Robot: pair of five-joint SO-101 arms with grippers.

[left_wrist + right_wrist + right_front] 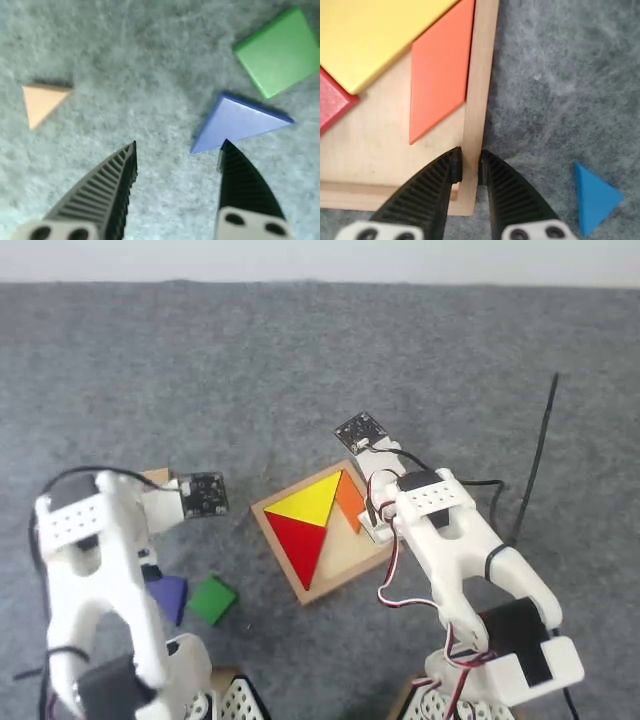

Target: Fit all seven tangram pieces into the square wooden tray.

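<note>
**A:** Tray status?

**B:** The tray (345,552) sits mid-counter (300,370), turned corner-on to the arm bases. Three pieces are seated: yellow triangle (305,502), red triangle (300,545), and orange parallelogram (350,502) flush against one wall. There's bare wood on the side toward the right arm.

**A:** Right arm?

**B:** The right end effector (470,162) is clenched on that tray wall, one finger inside and one outside, just past the parallelogram's tip. My read is that it's pinning the tray so it can't skate on the felt, or it's about to square it up. Can't tell which.

**A:** Loose pieces?

**B:** Four. The light-blue triangle (595,197) is on the counter just outside the gripped wall. The violet triangle (240,122) and green square (277,52) lie side by side toward the counter's near edge. The tan triangle (42,100) is apart from both.

**A:** Left arm?

**B:** The left end effector (177,165) is released, jaws wide, low over the counter. One fingertip is at the violet triangle's edge, so that's probably the next pick. The piece lies flat with thin edges, so there's a slip risk.
</note>
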